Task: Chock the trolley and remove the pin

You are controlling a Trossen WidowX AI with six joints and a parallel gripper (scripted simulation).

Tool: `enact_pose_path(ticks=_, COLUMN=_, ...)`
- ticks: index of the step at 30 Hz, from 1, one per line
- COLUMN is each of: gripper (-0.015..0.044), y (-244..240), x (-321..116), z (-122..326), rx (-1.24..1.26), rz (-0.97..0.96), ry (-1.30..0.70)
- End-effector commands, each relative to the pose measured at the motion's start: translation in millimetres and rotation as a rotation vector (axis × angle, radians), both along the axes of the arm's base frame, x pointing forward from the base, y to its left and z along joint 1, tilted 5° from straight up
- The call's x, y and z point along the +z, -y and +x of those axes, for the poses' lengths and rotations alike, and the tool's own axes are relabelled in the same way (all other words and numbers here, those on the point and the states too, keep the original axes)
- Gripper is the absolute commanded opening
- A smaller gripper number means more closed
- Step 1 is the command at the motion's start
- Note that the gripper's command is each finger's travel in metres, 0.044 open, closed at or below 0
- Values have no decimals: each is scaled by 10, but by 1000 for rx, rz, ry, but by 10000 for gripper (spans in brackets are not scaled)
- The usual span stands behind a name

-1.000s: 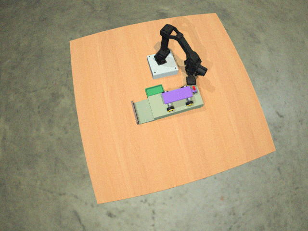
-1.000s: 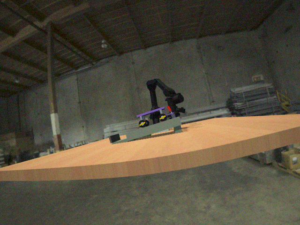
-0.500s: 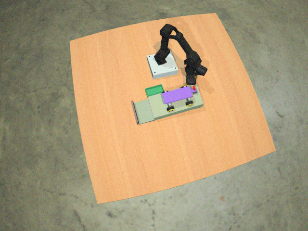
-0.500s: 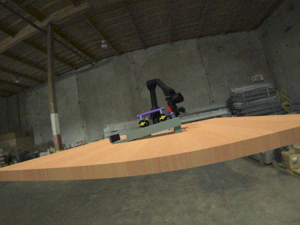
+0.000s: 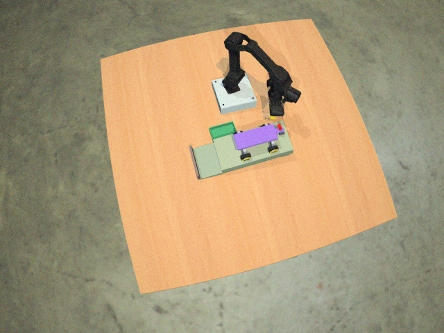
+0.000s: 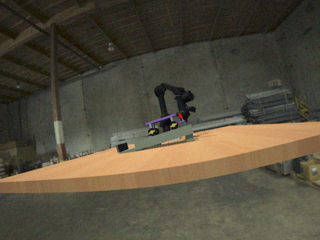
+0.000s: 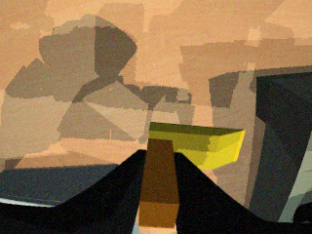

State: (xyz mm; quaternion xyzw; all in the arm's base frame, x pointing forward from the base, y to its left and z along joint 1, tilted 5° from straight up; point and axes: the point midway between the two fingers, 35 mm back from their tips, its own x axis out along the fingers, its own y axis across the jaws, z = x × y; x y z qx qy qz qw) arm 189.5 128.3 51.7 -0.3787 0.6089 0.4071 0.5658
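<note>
The yellow chock (image 5: 272, 117) (image 7: 214, 152) is beside the ramp's uphill part, on the robot's side. My gripper (image 7: 159, 158) is shut on the chock's orange handle (image 7: 159, 175); the chock's black base is hidden. The purple trolley (image 5: 256, 137) (image 6: 160, 119) stands on the grey-green ramp (image 5: 229, 161) (image 6: 155, 140), its near wheels showing and its far wheels partly hidden. The red-headed stop pin (image 5: 279, 126) (image 6: 180, 115) stands at the trolley's uphill end. The green tray (image 5: 223, 131) lies beside the ramp, near its middle.
The arm's pale base plate (image 5: 234, 102) is behind the tray. A dark end stop (image 5: 194, 161) (image 6: 122, 147) crosses the ramp's low end. The ramp's shaded side (image 7: 275, 146) rises close to the right of the chock in the wrist view.
</note>
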Motion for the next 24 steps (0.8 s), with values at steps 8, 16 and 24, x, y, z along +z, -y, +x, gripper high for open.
enact_pose_path(ticks=8, gripper=0, y=0, x=395, z=34, rx=-1, rz=0, ry=7)
enact_pose_path(ticks=16, gripper=0, y=1, x=691, z=64, rx=-1, rz=-1, ry=7)
enact_pose_path(ticks=24, gripper=0, y=6, x=877, z=87, rx=-1, rz=-1, ry=7)
